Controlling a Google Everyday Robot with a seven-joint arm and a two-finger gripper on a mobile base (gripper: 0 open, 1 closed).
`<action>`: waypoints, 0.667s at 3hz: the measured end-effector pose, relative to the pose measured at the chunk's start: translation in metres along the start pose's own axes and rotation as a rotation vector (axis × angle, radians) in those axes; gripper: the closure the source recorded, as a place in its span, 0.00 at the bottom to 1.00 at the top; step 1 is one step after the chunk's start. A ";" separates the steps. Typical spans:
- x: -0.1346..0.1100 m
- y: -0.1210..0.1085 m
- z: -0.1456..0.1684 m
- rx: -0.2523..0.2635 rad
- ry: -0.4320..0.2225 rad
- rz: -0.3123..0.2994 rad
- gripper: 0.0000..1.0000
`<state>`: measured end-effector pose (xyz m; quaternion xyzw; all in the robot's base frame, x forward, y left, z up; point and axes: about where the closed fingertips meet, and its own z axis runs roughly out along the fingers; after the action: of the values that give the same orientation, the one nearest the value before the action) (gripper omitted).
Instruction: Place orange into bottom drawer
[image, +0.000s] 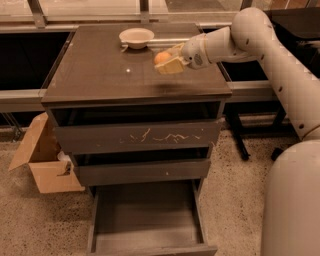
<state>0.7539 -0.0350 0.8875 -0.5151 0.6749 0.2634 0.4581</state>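
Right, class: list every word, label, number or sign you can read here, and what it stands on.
None readable.
The white marks on the upper drawer front are scratches, not writing.
The end effector, above the cabinet top holding the orange, bears no label.

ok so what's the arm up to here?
The arm's gripper is shut on the orange and holds it over the cabinet top, a little to the right of the white bowl. The shadow beneath suggests the orange is lifted off the surface. The bottom drawer is pulled open at floor level and its floor looks bare, so the orange is not yet in it.
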 end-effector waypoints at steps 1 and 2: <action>-0.009 0.013 -0.002 -0.029 -0.007 -0.034 1.00; -0.009 0.013 -0.002 -0.029 -0.007 -0.034 1.00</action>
<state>0.7415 -0.0284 0.8945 -0.5323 0.6605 0.2671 0.4572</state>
